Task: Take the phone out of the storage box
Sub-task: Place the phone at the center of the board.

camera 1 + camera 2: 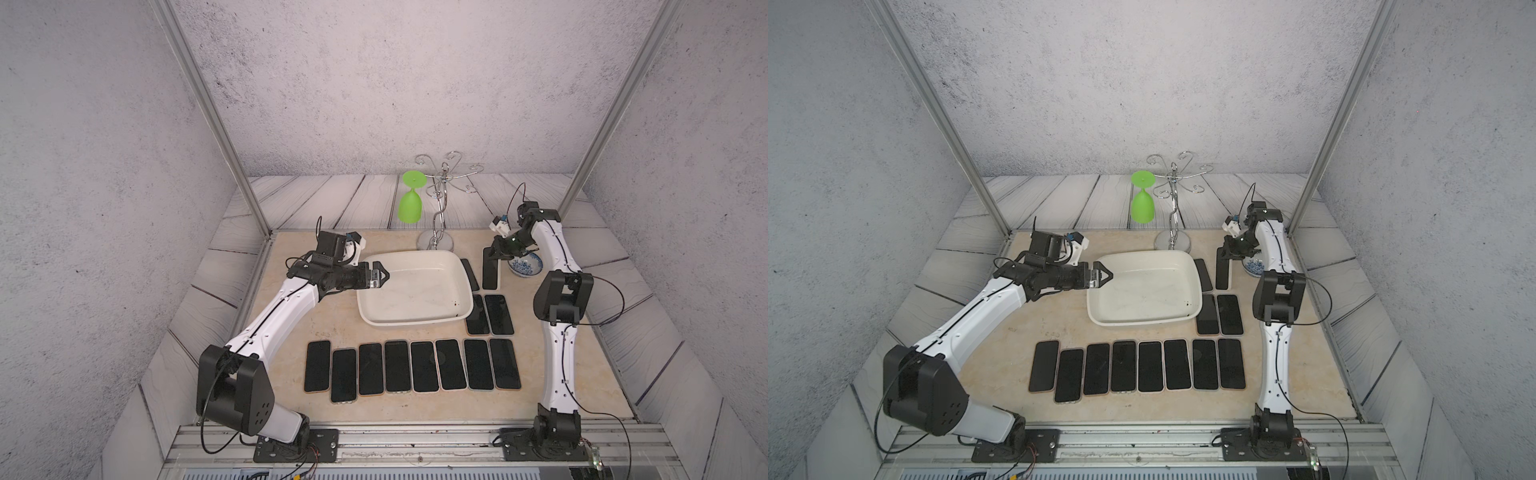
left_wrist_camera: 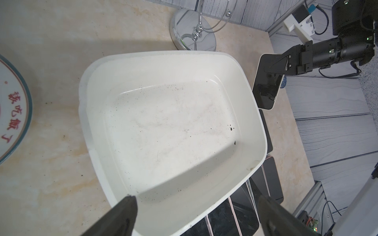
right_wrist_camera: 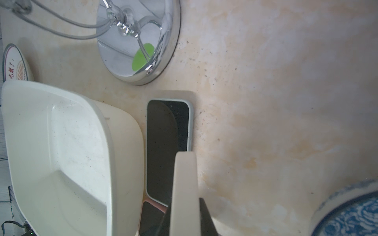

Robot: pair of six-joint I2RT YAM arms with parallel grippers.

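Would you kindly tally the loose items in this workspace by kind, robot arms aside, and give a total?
Storage box: 1
Phones: 12 (8 in a front row, 3 flat beside the box, 1 held phone in the right tool)
Green goblet: 1
Chrome rack: 1
Blue-and-white bowl: 1
Plate: 1
Total: 17

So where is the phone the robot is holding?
In both top views the right gripper holds the phone just outside the storage box, between it and the blue-and-white bowl.

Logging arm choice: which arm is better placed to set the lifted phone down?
Right. The right end effector is shut on the phone, outside the storage box; the left end effector hangs open.
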